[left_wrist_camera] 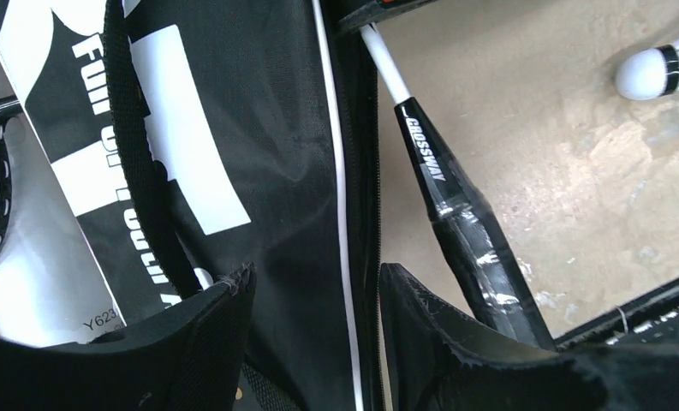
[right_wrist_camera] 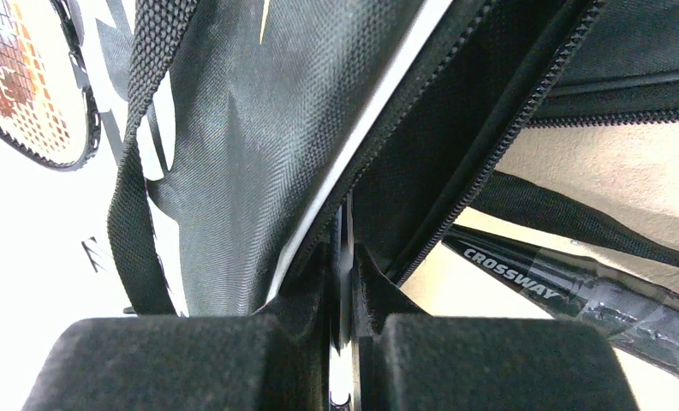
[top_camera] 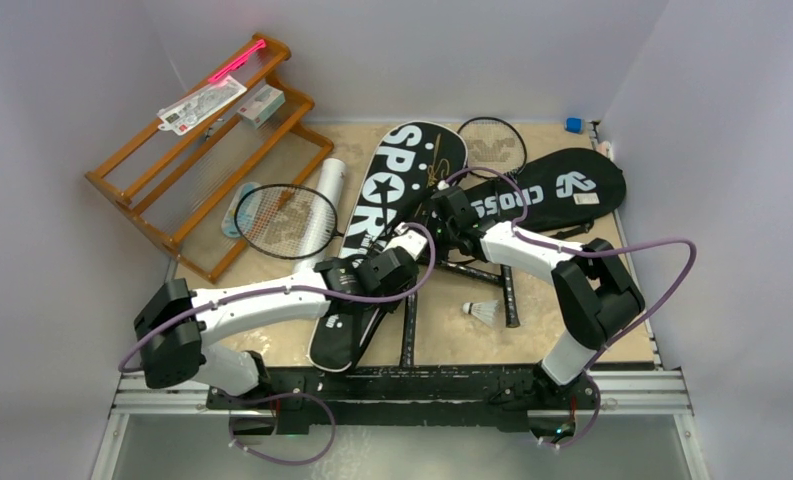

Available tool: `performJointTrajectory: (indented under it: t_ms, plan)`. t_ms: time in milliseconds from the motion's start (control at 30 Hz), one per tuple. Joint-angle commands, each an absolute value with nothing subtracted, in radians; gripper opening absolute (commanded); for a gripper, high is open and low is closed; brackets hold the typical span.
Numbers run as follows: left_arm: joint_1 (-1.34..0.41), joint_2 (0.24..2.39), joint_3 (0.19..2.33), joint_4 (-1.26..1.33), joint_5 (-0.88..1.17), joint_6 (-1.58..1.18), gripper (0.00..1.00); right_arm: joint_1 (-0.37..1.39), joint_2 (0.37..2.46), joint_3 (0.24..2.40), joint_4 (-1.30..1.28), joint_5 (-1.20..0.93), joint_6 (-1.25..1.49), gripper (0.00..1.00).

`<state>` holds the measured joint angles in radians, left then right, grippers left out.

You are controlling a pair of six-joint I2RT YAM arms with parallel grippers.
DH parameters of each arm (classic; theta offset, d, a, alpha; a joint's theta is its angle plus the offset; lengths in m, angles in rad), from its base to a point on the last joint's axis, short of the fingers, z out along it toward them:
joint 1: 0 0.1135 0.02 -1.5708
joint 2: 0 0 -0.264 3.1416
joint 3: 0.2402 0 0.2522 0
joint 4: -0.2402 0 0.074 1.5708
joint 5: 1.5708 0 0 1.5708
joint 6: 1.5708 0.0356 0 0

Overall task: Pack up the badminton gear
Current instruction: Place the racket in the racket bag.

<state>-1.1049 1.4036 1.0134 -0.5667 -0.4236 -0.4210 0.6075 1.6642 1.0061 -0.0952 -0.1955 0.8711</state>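
Pinching a racket's thin shaft at the bag's opening, right gripper grips tight; left gripper gapes astride the bag's piped edge. Limp fabric, probably: hold the rim.

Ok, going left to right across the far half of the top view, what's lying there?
Rack → racket → tube → SPORT bag → second racket → CROSS bag.
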Motion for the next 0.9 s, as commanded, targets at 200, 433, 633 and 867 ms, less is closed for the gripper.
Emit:
performJointTrajectory:
  t_ms: [200, 433, 633, 867]
  plan:
    - [-1.129, 1.52, 1.135, -0.689, -0.67, -0.491, 0.27, 0.604, 1.662, 1.056, 0.017, -0.221, 0.868, 0.0]
    - [-1.155, 1.517, 1.186, -0.726, -0.6, -0.502, 0.0, 0.604, 1.631, 1.045, 0.03, -0.191, 0.904, 0.0]
    - [-1.155, 1.388, 1.164, -0.605, -0.362, -0.463, 0.0, 0.604, 1.585, 1.03, 0.04, -0.151, 0.958, 0.0]
    - [-1.152, 1.307, 1.114, -0.488, -0.114, -0.473, 0.0, 0.604, 1.519, 0.958, 0.12, -0.038, 1.028, 0.0]
